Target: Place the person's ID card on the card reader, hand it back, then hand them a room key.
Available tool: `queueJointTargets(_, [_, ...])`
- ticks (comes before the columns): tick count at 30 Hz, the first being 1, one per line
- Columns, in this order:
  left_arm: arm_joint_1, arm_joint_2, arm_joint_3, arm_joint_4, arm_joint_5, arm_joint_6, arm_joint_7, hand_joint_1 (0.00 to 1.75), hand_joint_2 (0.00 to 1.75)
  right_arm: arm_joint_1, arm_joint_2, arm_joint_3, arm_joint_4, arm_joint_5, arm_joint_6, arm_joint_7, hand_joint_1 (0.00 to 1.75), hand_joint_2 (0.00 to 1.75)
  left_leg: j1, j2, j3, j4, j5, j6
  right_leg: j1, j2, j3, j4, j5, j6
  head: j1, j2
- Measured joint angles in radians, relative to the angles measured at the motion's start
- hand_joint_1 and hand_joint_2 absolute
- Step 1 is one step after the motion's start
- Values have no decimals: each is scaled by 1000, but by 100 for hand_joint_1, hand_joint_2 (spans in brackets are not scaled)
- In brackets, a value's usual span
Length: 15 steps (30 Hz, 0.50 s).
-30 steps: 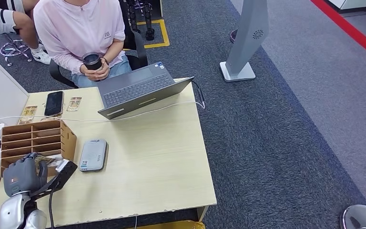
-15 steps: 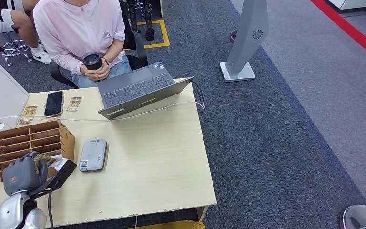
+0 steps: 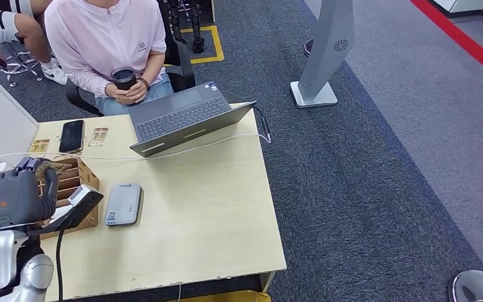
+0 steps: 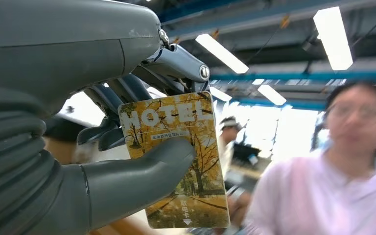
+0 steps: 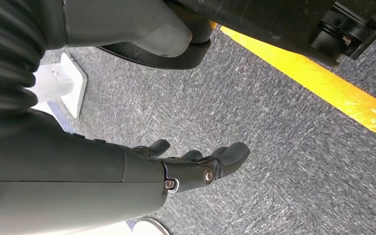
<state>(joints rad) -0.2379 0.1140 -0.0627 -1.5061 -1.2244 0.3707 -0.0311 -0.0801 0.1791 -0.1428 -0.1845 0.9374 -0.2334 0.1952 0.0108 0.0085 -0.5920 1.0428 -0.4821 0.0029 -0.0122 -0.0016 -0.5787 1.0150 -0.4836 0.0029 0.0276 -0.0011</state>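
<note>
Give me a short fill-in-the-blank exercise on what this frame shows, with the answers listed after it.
1. The left hand holds a card printed with the word ____.
2. The card reader lies on the table beside the wooden ____.
3. The person in pink holds a dark ____ in both hands.
4. The right hand hangs over grey ____.

Answers: HOTEL; organizer; cup; carpet

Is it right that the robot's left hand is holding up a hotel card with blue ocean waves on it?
Not quite. The left hand does hold up a hotel card, but the picture on it is yellow autumn trees, not blue ocean waves. The left wrist view shows it clearly, with HOTEL printed across the top.
</note>
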Motion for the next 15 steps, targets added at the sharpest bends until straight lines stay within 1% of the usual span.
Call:
queueJointTargets(3, [-37,16,-47,-93,21,-34,6,175,175,0,1,-11,0,0,0,-1,0,175,0,0,0,0,0,0,0,0,0,0,0,0,0,0])
queueJointTargets(6, [-61,28,-71,-142,28,-46,10,175,175,0,2,-17,0,1,0,-1,0,175,0,0,1,0,0,0,0,0,0,0,0,0,0,0])
queueJointTargets(12, [-81,41,-96,-173,41,-47,11,175,175,0,3,-23,0,4,0,-6,0,175,0,0,1,0,0,0,0,0,0,0,0,0,0,0])
queueJointTargets(14, [-107,42,-102,-169,35,-47,21,175,175,0,3,-24,0,14,2,-7,0,175,0,0,0,0,0,0,0,0,-1,0,0,0,0,0])
queueJointTargets(15, [-133,42,-106,-155,19,-48,38,175,175,0,4,-24,0,25,6,-7,0,175,0,0,0,0,0,0,0,-1,-1,0,0,0,0,0])
